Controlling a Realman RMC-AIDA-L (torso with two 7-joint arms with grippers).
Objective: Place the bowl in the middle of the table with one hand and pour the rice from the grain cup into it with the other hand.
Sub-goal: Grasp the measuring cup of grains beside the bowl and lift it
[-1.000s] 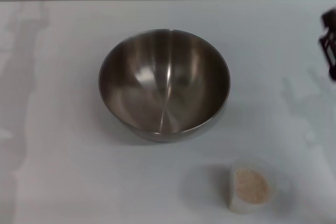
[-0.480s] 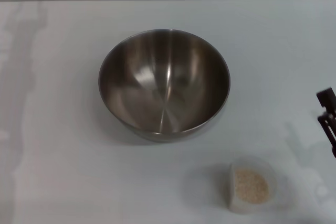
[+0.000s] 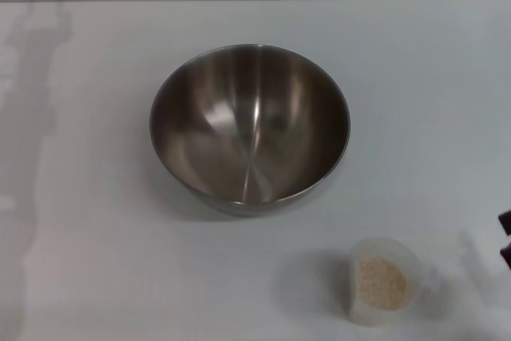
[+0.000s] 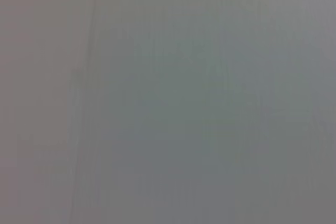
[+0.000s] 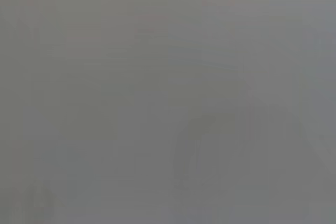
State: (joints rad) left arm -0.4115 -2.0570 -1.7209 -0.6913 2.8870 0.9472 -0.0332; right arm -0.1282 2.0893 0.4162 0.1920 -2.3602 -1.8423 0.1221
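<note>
- Right gripper (image 3: 505, 237) shows you only a dark sliver at the head view's right edge, beside the grain cup (image 3: 381, 280) but apart from it — whether it is spread or pressed together, you cannot tell.
- Left gripper is out of sight.
- Bowl (image 3: 249, 125) sits upright and empty near the middle of the table (image 3: 88, 221), so placing looks done; the rice (image 3: 380, 279) is unpoured.
- Next, you need a firm side grasp on the cup, then a lift and tilt over the bowl.
- Both wrist views show only featureless grey.

Head view steeply down onto table (image 3: 96, 277)
</note>
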